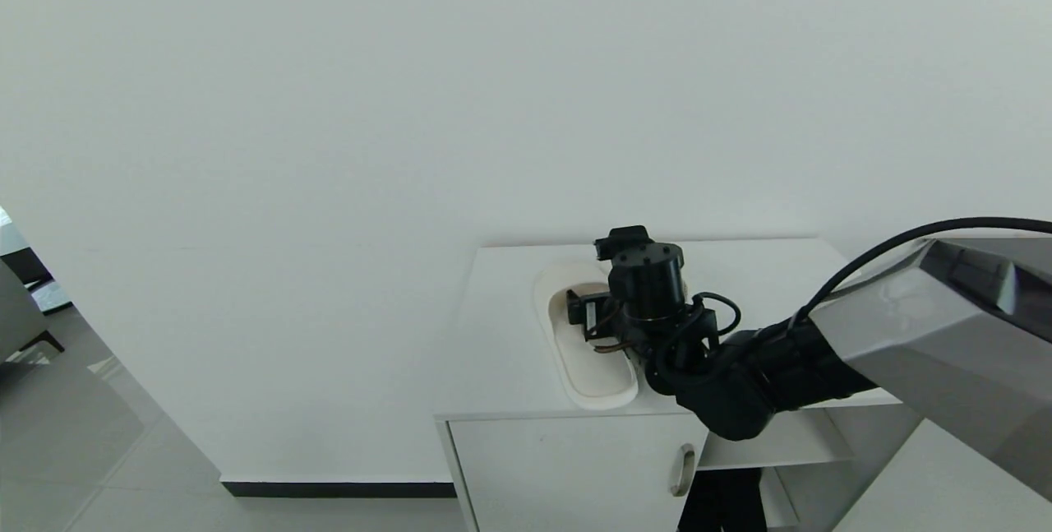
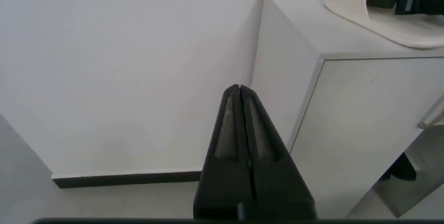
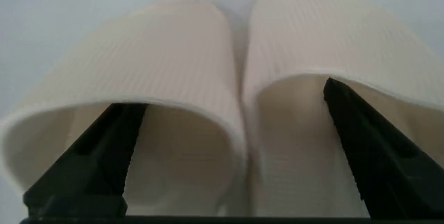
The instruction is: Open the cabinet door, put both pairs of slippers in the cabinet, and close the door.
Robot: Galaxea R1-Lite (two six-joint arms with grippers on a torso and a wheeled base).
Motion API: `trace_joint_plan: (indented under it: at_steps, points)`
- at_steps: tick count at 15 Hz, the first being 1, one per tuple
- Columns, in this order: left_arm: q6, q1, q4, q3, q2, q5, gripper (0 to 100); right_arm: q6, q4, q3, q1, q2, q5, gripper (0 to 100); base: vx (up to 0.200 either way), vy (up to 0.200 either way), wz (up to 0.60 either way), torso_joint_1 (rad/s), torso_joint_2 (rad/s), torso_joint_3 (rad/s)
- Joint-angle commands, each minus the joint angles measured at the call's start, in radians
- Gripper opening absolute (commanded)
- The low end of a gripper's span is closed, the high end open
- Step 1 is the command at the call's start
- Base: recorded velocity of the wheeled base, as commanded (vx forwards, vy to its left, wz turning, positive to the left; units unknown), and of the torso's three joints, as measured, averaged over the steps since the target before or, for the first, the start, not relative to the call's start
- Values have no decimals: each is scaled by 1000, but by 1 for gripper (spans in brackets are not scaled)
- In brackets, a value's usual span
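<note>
Left gripper point(image 2: 239, 102): nearest my lens. Its fingers are pressed flat together on nothing, and it hangs low off the cabinet's point(image 1: 567, 466) left flank (parked clear of the working arm, I judge).
Cream slippers point(image 1: 588, 367): one pair lies side by side and touching on the cabinet top, not yet inside.
Right gripper point(image 1: 582, 312): it is down over the pair. The fingers point(image 3: 90, 161) are spread, one slid under each strap. I read this as set up so that closing would pinch the two inner walls and lift both slippers as one.
Left door point(image 1: 575, 450): shut, with its handle point(image 1: 682, 470) at the right edge.
Open compartment: the shelf point(image 1: 772, 441) right of the handle is exposed, so I take the opening step as done.
Hard to make out: the forearm covers the right slipper's heel. A dark shape point(image 1: 723, 507) sits low in the opening, and I cannot tell whether it is the second pair.
</note>
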Motion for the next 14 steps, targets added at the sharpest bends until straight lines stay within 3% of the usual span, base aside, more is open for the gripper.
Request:
trace_joint_plan:
  at_steps: [1, 4, 5, 10, 14]
  points:
    - [0, 0, 0, 0, 1, 0, 0, -23, 0, -97, -24, 75, 0, 100, 0, 0, 0, 0, 0, 0]
    - [-1, 0, 0, 0, 1, 0, 0, -49, 19, -207, -41, 110, -1, 100, 0, 0, 0, 0, 0, 0]
    - [-1, 0, 0, 0, 1, 0, 0, -49, 20, -207, -39, 107, -3, 0, 0, 0, 0, 0, 0, 0]
    - [-1, 0, 0, 0, 1, 1, 0, -49, 20, -166, -19, 47, -3, 0, 0, 0, 0, 0, 0, 0]
    - [-1, 0, 0, 0, 1, 1, 0, -29, 19, 15, 36, -119, 6, 0, 0, 0, 0, 0, 0, 0]
